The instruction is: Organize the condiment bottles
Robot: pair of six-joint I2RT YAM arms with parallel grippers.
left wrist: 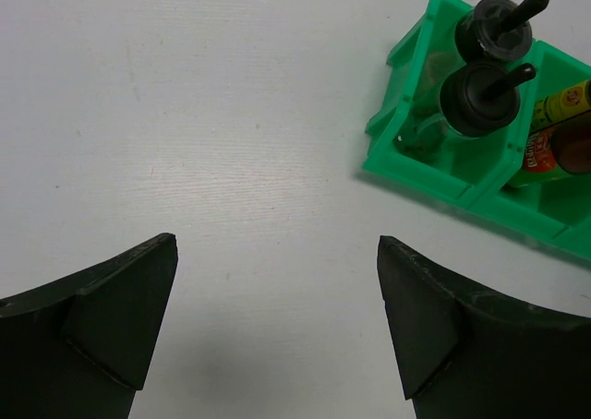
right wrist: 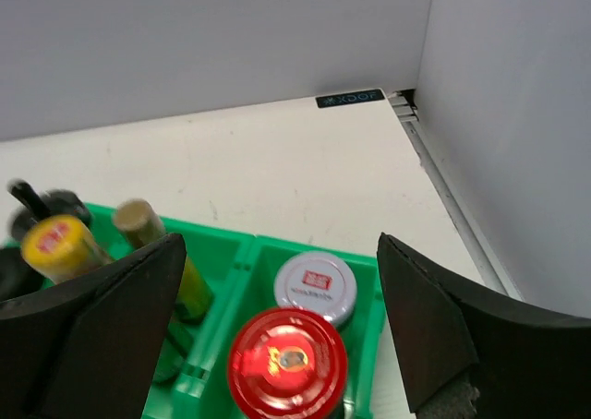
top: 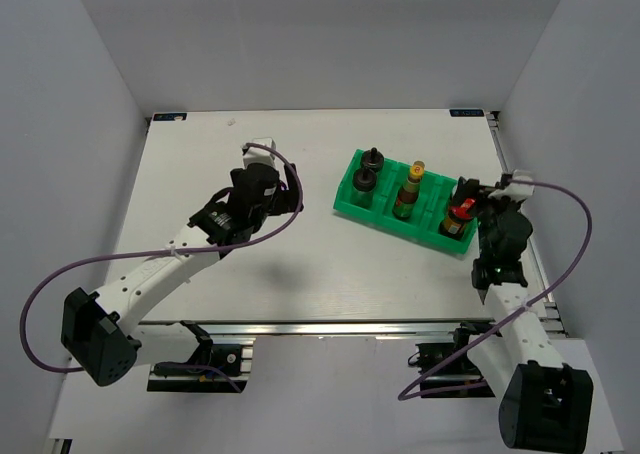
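Black matte wedge-shaped fingers of the L gripper [left wrist: 277, 253] stand wide apart, gripping nothing, over the white table [left wrist: 185, 114], whose surface is smooth & faintly scuffed. R gripper [right wrist: 280, 244], w/ the same blunt black wedges, is also spread wide & unloaded. It hangs above the right end of the bin [top: 345, 202], which is glossy green plastic, rectangular, split by thin walls into three compartments, and sits at an angle on the table's right half. All bottles stand upright inside it. Right compartment: nearest is the red-cap bottle [right wrist: 286, 364], its cap round & shiny w/ a small centre mark; just behind it is a jar [right wrist: 316, 285] w/ a flat white lid bearing a red label. Middle compartment: yellow-cap bottle [right wrist: 55, 244], w/ a red mark on the cap, next to a tan-cap bottle [right wrist: 138, 218] w/ a yellow-green body. Left compartment: two clear glass bottles [left wrist: 480, 101] w/ round black caps & thin black spouts, one behind the other, close together. Beyond the bin the table runs to plain grey walls [right wrist: 185, 41].
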